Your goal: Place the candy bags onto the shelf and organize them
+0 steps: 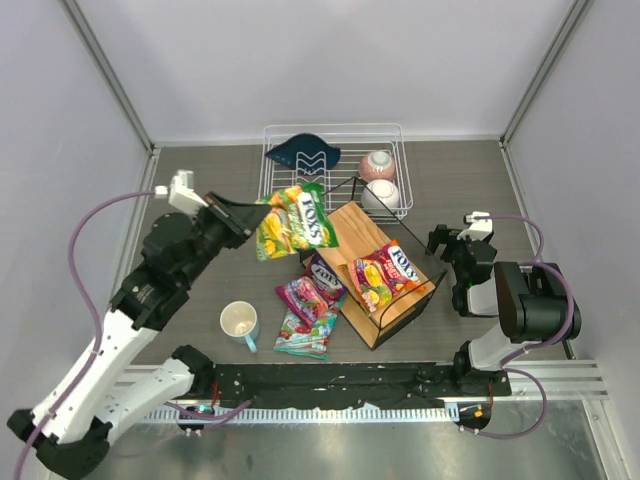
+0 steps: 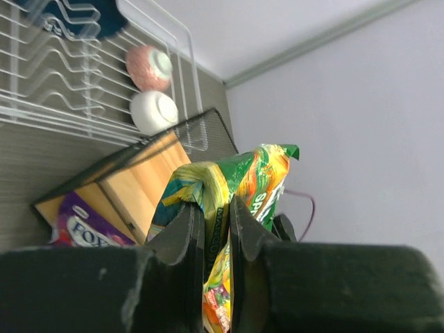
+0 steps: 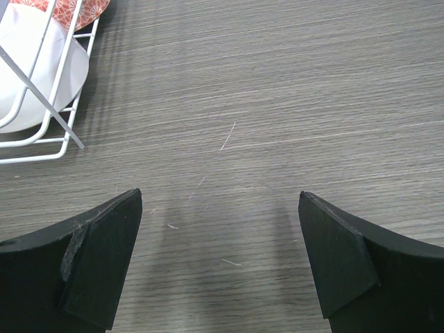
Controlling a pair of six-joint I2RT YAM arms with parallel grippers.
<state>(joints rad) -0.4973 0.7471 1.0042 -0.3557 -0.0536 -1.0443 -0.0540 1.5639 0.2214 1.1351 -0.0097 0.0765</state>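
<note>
My left gripper [image 1: 250, 217] is shut on the green candy bag [image 1: 292, 221] and holds it in the air over the shelf's left end; in the left wrist view the bag [image 2: 239, 177] is pinched between my fingers [image 2: 187, 229]. The shelf [image 1: 338, 232], a black wire frame with a tan board, bears the orange-red bag [image 1: 385, 273]. The purple bag [image 1: 322, 272] leans at the shelf's left side and also shows in the left wrist view [image 2: 87, 225]. The teal bag [image 1: 303, 335] lies on the table beside a pink-printed bag [image 1: 303, 297]. My right gripper [image 1: 452, 240] is open and empty over bare table [image 3: 220, 201].
A white wire dish rack [image 1: 333, 168] at the back holds a dark blue dish [image 1: 301, 152] and two bowls [image 1: 378, 180]. A pale mug [image 1: 240, 323] stands on the table left of the bags. Grey walls close in the table.
</note>
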